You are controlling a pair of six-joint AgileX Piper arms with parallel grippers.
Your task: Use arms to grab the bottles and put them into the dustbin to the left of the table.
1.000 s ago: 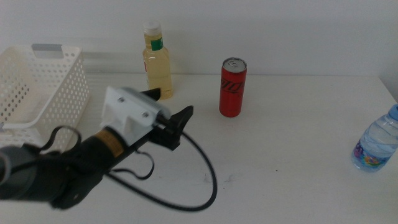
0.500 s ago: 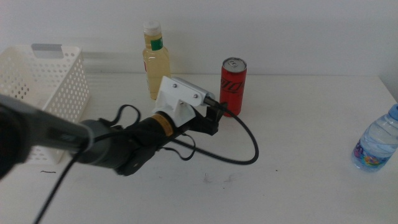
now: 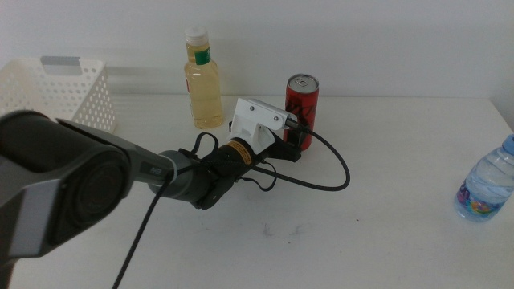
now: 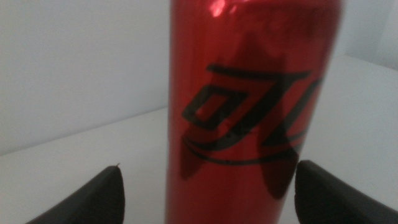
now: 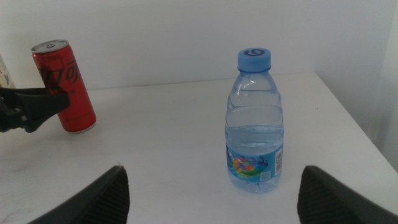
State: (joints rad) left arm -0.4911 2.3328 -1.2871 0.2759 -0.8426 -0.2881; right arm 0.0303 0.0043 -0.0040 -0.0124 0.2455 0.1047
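Note:
The slim red can [image 3: 302,108] stands upright near the table's back centre, and my left gripper [image 3: 294,143] is open around its lower part, one dark jaw on each side. In the left wrist view the red can [image 4: 252,106] fills the space between the jaws, close up. The yellow-liquid bottle [image 3: 203,80] stands behind and left of the arm. The blue-capped water bottle [image 3: 487,183] stands at the table's right edge. My right gripper [image 5: 211,199] is open, facing the water bottle [image 5: 255,124] from a distance. The white dustbin [image 3: 60,92] sits at the far left.
The left arm's white wrist casing [image 3: 259,124] and looping black cable [image 3: 325,183] lie across the table's [image 3: 385,233] middle. The right wrist view also shows the red can [image 5: 65,87] with the left gripper's dark jaw [image 5: 37,107] beside it.
The left arm has reached right and back across the table, from near the dustbin to the red can, so its open jaws now straddle the can. The bottles have not moved.

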